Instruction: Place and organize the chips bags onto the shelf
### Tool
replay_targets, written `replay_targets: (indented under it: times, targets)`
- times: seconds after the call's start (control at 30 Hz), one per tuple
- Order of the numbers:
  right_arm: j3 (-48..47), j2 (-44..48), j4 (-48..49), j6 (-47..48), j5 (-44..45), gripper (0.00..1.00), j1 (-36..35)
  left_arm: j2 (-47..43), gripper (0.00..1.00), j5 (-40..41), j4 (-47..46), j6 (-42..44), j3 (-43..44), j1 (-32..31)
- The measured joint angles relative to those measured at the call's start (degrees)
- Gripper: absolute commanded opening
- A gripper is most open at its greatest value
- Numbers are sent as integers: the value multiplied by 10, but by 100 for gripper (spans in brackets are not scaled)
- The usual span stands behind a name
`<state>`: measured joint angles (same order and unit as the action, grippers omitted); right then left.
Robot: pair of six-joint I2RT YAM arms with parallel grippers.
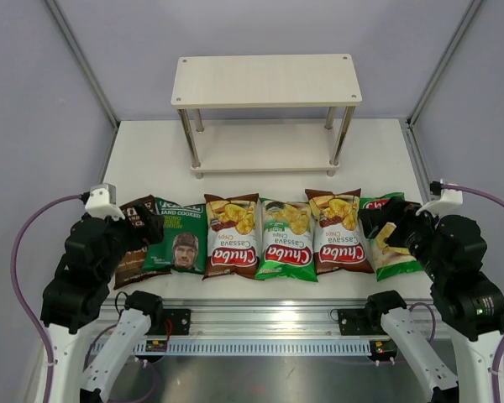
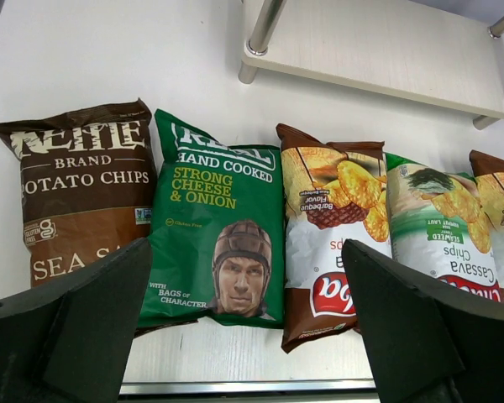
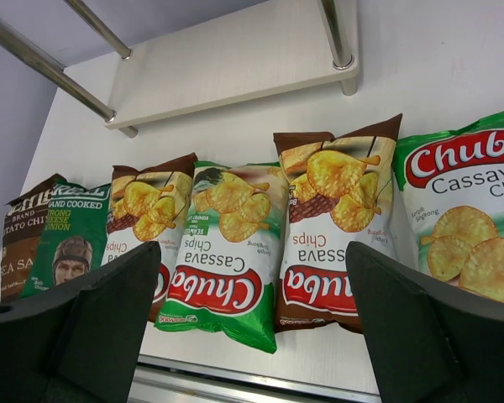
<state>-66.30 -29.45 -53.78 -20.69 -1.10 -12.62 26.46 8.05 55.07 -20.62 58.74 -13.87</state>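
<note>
Both claws spread wide, I'm holding nothing. Left gripper [image 2: 245, 248] hangs above the row's left end, over the Kettle bag [image 2: 84, 193] and man's-face bag [image 2: 218, 227]. Right gripper [image 3: 254, 248] hangs above the right end, by the rightmost green Chuba bag [image 3: 470, 210]. All six chips bags [image 1: 232, 235] lie flat on the table [image 1: 151, 143], in front of the shelf [image 1: 266, 80], apart from it. Arms folded, wrists tipped down.

In the top view, the left arm [image 1: 88, 252] covers much of the brown Kettle bag [image 1: 134, 267]. The right arm [image 1: 454, 243] covers part of the last green bag [image 1: 395, 264]. In the left wrist view, black fingers [image 2: 76, 327] hide some bag bottoms. The shelf [image 2: 378, 50] runs off the top edge.
</note>
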Motion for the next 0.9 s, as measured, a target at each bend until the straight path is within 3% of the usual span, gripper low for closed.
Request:
replay_targets:
  times: [0.23,0.37,0.67,0.9]
  targets:
    - [14,0,22,-7,-15,100,0,34,99,-9,-28,-32,-25,0]
    - [50,4,49,-16,-51,99,0,73,99,-61,-62,-46,-63,0]
    - [89,8,86,-35,-109,99,0,207,99,-154,-203,-101,-177,0]
    - [97,1,101,-38,-135,99,0,329,92,-237,-314,-120,-226,-13]
